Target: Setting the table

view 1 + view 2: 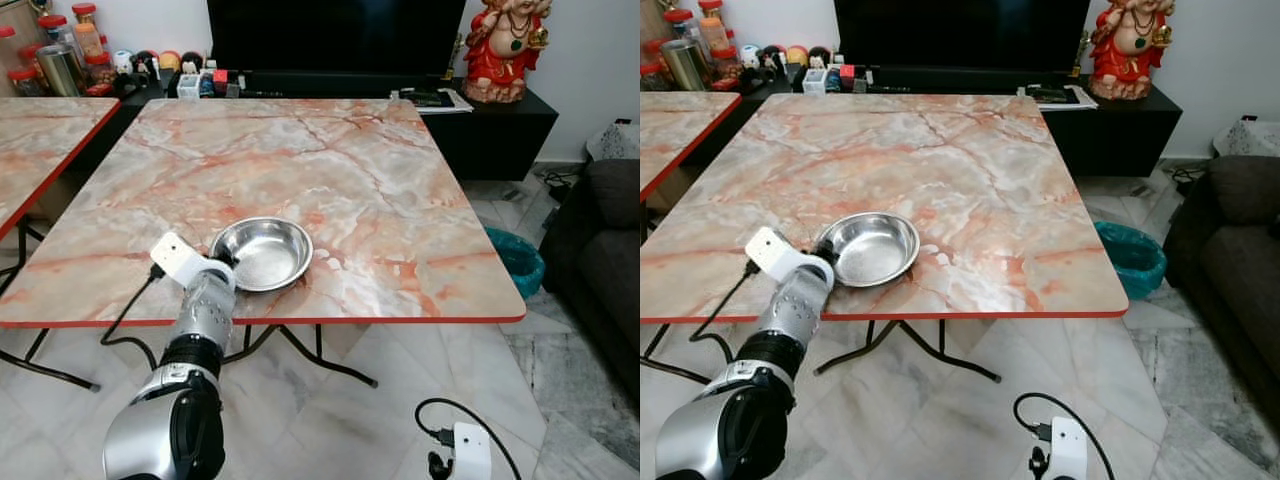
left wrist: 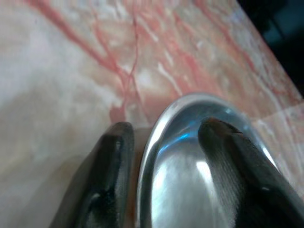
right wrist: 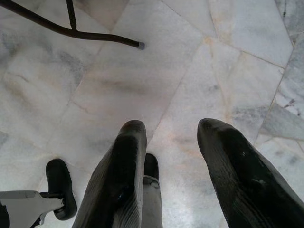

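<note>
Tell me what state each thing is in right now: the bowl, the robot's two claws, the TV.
Steel bowl: upright, empty, on the marble table near its front edge.
Left gripper: fingers astride the bowl's rim, one inside, one outside; whether they are clamped is unclear.
Right gripper: open, holding nothing, hanging low over the floor.
TV: screen dark.
</note>
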